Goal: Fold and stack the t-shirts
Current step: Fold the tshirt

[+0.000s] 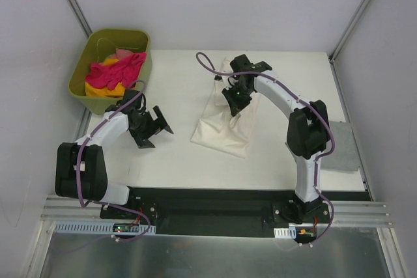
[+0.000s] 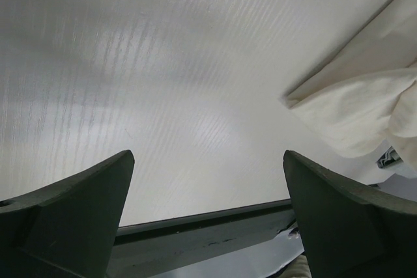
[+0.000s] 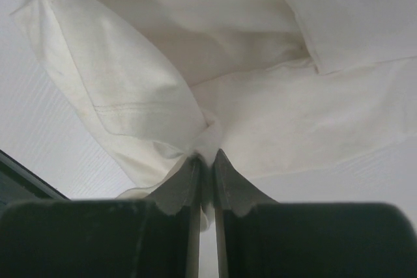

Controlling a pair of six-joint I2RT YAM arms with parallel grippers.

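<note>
Right gripper point(image 3: 206, 158) pinches a fold of the soft cream-white cloth t-shirt point(image 1: 221, 131); left gripper point(image 1: 158, 136) gapes wide over white woodgrain desk point(image 1: 176, 167).

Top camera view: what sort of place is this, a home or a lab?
Probably a robot lab cell, not a home: left arm and right arm bolted to a metal rail, a white table boxed in by plain panels, and an olive tub of shirts.
</note>
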